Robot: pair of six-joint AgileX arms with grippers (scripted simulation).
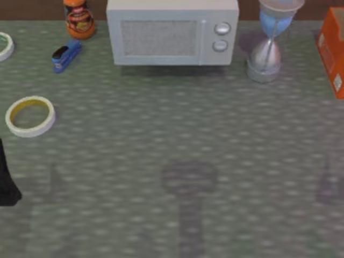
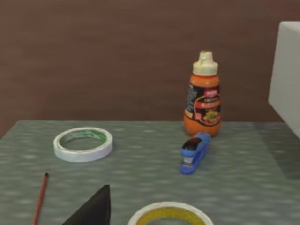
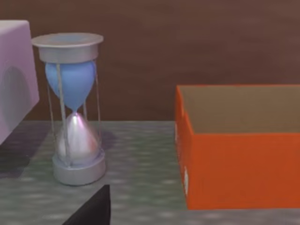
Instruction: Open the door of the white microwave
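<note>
Currently, door (image 1: pixel 159 38): closed flush on the white microwave (image 1: pixel 172 32), far centre.
Left arm (image 1: pixel 7 185): parked at left edge; finger state cannot be told.
Right arm: unseen from above.

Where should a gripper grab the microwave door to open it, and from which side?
Judging by the top view, the door is shut flush on the white microwave, with a vertical handle strip showing at its right edge. The knobs sit at its right, so likely catch the door's right edge beside them, coming from the front. The hinge side isn't visible.
</note>
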